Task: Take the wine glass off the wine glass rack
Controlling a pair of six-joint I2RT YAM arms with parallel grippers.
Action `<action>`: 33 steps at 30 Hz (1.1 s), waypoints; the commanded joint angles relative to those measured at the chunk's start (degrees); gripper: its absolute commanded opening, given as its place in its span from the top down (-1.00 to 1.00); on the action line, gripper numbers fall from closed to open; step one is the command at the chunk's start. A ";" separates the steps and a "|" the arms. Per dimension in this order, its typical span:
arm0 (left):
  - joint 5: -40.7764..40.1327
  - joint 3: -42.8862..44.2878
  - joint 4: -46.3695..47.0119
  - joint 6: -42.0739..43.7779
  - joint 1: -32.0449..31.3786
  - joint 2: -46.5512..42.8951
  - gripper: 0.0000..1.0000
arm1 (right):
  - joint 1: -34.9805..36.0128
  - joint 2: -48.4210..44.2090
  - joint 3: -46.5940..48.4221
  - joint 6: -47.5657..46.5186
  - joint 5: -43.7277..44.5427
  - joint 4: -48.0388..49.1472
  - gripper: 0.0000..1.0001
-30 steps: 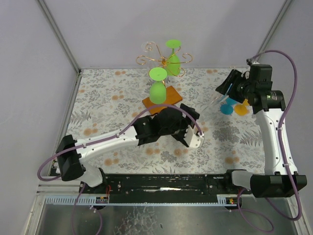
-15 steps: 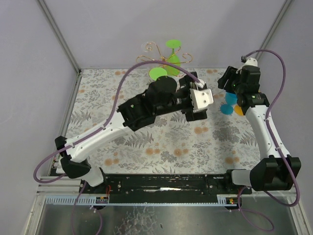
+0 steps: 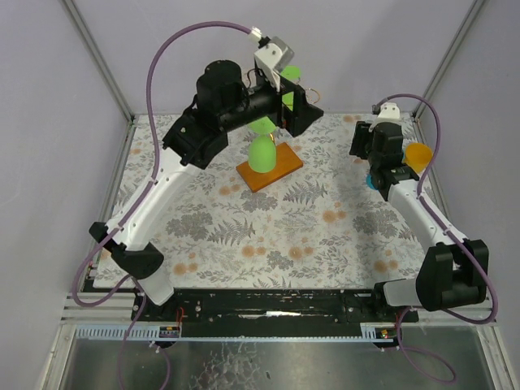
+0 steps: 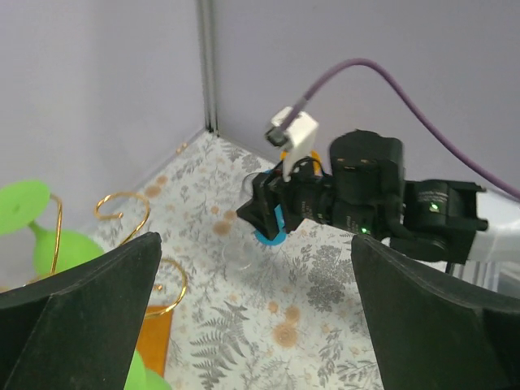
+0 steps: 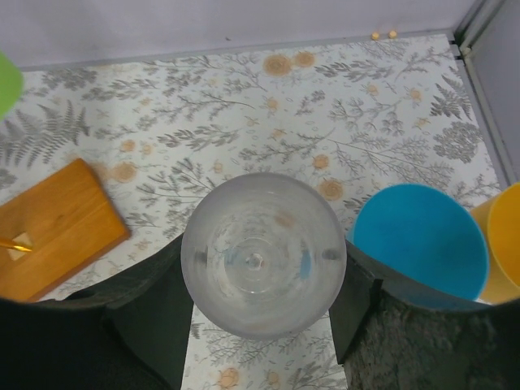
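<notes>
The gold wire rack (image 3: 280, 101) stands on its orange base (image 3: 280, 171) at the back middle. Green wine glasses hang on it, one low at the front (image 3: 261, 153) and one at the back (image 3: 288, 73). My left gripper (image 3: 302, 110) is raised beside the rack's top, wide open and empty. In its wrist view (image 4: 256, 309) the gold scrolls (image 4: 122, 203) and a green glass (image 4: 65, 248) lie to the left. My right gripper (image 3: 360, 140) is at the back right, shut on a clear wine glass (image 5: 262, 253), seen end-on between its fingers (image 5: 142, 309).
A blue cup (image 5: 421, 240) and an orange cup (image 5: 508, 244) stand close beside my right gripper near the right wall; they also show in the top view, blue (image 3: 374, 180) and orange (image 3: 418, 154). The walls enclose the floral table (image 3: 244, 236).
My left arm rose from the table's middle up to the rack's top. My right arm swung back and left, carrying the clear glass.
</notes>
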 commanded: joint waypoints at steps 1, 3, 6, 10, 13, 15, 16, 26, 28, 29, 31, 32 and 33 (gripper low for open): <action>5.51 -0.09 -0.54 -13.01 5.72 0.47 -1.00 | 0.25 0.20 -2.16 -3.63 5.24 10.00 0.58; 6.22 -1.34 -0.21 -14.22 7.14 -0.30 -1.00 | 0.25 1.07 -2.43 -3.81 5.28 10.14 0.58; 6.79 -3.42 0.44 -15.31 8.55 -1.54 -1.00 | 0.17 2.01 -2.99 -3.10 5.18 10.09 0.59; 7.57 -5.38 1.06 -17.69 10.66 -2.45 -1.00 | 0.25 2.42 -4.59 -2.51 5.77 10.40 0.58; 8.57 -6.42 1.46 -19.56 12.62 -2.78 -1.00 | 0.25 2.61 -5.93 -2.31 5.76 11.01 0.58; 9.29 -6.78 1.67 -20.45 13.64 -2.88 -1.00 | 0.21 2.93 -6.59 -2.32 5.93 11.45 0.58; 9.64 -6.95 1.81 -20.86 14.05 -2.85 -1.00 | 0.25 3.15 -6.87 -2.27 6.10 11.59 0.58; 11.44 -7.52 2.42 -21.18 14.91 -2.68 -1.00 | 0.24 4.41 -6.39 -1.59 6.17 10.60 0.11; 11.63 -7.73 2.40 -21.00 14.93 -2.68 -1.00 | 0.17 4.02 -5.87 -1.39 5.86 10.53 -0.02; 11.60 -7.85 2.47 -20.91 14.95 -2.71 -1.00 | 0.24 3.64 -5.53 -1.29 5.67 10.40 -0.10; 11.60 -8.01 2.70 -20.96 14.99 -2.71 -1.00 | 0.25 2.58 -4.89 -1.10 5.00 10.64 -0.22; 11.59 -8.05 2.82 -20.97 14.97 -2.68 -1.00 | 0.25 2.02 -4.53 -1.07 4.61 10.80 -0.27; 11.50 -8.10 3.00 -20.93 14.98 -2.70 -1.00 | 0.23 1.49 -4.10 -0.98 4.14 10.87 -0.32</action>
